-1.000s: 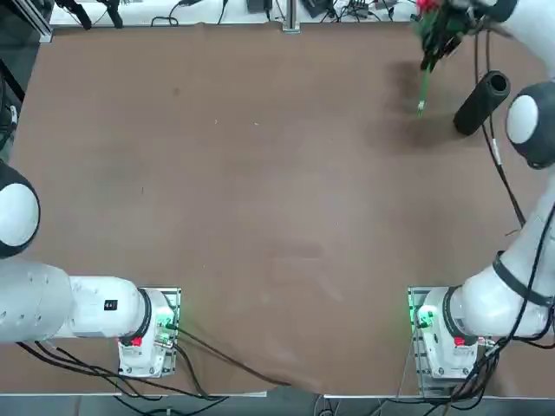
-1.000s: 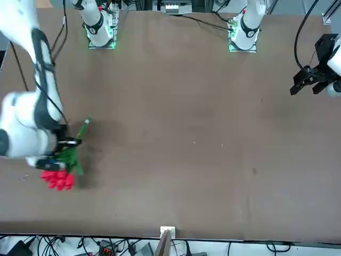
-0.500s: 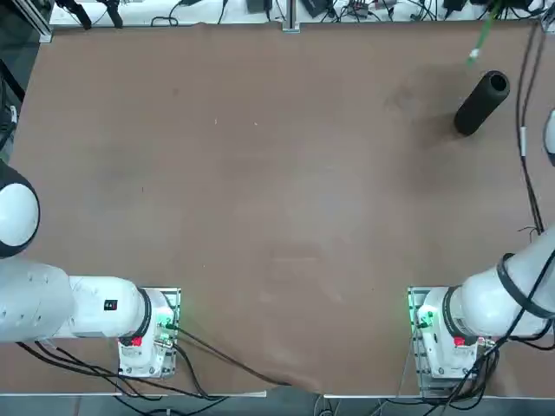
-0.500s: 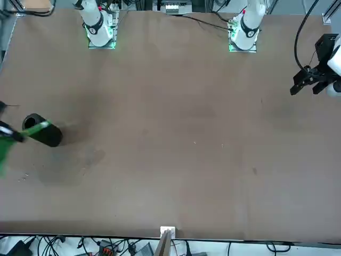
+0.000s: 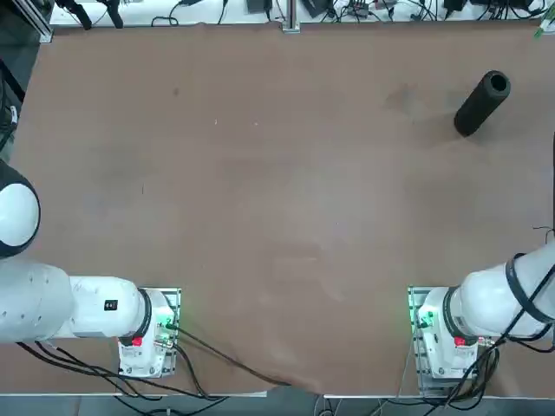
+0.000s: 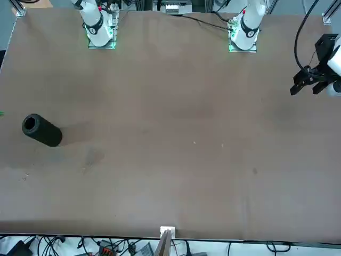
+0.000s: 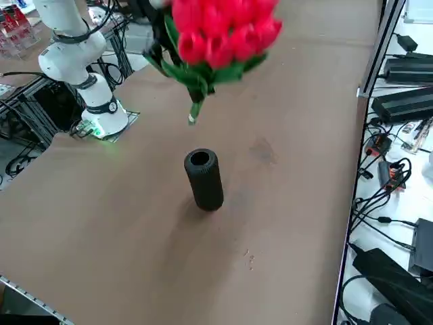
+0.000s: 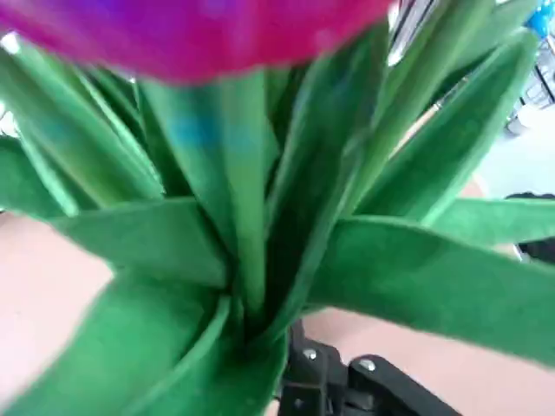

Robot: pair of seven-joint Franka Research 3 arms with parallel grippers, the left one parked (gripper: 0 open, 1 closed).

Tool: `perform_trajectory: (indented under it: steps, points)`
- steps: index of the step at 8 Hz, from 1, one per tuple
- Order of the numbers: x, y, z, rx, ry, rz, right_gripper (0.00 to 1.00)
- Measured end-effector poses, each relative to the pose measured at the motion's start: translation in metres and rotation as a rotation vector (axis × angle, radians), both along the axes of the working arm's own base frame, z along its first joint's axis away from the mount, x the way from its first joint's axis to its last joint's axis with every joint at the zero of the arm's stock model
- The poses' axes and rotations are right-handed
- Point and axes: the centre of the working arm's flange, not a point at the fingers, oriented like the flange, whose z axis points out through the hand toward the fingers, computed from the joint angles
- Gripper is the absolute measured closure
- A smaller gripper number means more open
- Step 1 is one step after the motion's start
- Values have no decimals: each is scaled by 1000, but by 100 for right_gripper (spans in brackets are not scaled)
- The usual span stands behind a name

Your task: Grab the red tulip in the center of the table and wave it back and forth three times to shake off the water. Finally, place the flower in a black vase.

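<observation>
The pincer (image 7: 161, 42) shows in the side view, as a dark shape at the upper left of the frame, partly hidden behind the blooms, and at the bottom of the wrist view. It is up in the air and holds the flower bunch (image 7: 223, 30), closed on it where the leaves gather. The fingers themselves are covered by foliage. In the wrist view the green leaves (image 8: 260, 243) fill almost the whole frame, spreading out from one dark knot low in the middle. A blurred band of red runs along the top.

In the side view the red heads sit at the top centre of the frame. Green leaves lie under them, and the thin stem (image 7: 193, 114) points down and a little left. Its cut end hangs free, well clear of the brown table (image 7: 101, 223). In that frame it sits just above the mouth of the black vase (image 7: 203, 179), apart from it and not inside.

The vase stands upright with its round mouth open upward. It is in the upper right of the overhead frame (image 5: 481, 104) and at the left edge of the front frame (image 6: 41, 130), with bare table around it. Neither of those two views shows the pincer. The overhead view shows only a sliver of green at its upper right edge, and the front view only a speck of green at its left edge.

The working arm's base (image 5: 451, 325) is at the lower right of the overhead frame.
</observation>
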Motion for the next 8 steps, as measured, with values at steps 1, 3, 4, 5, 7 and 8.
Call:
perform_trajectory:
  steps: [1,3,4,5,7,8]
  points:
    - [1,31,12,20,-6,31,89]
    - [20,153,22,30,-9,42,89]
    - [24,228,22,-19,-19,12,89]
    - [21,299,22,-69,-56,-33,89]
    - [2,408,19,-147,-169,-142,89]
    - [-4,437,12,-157,-196,-169,89]
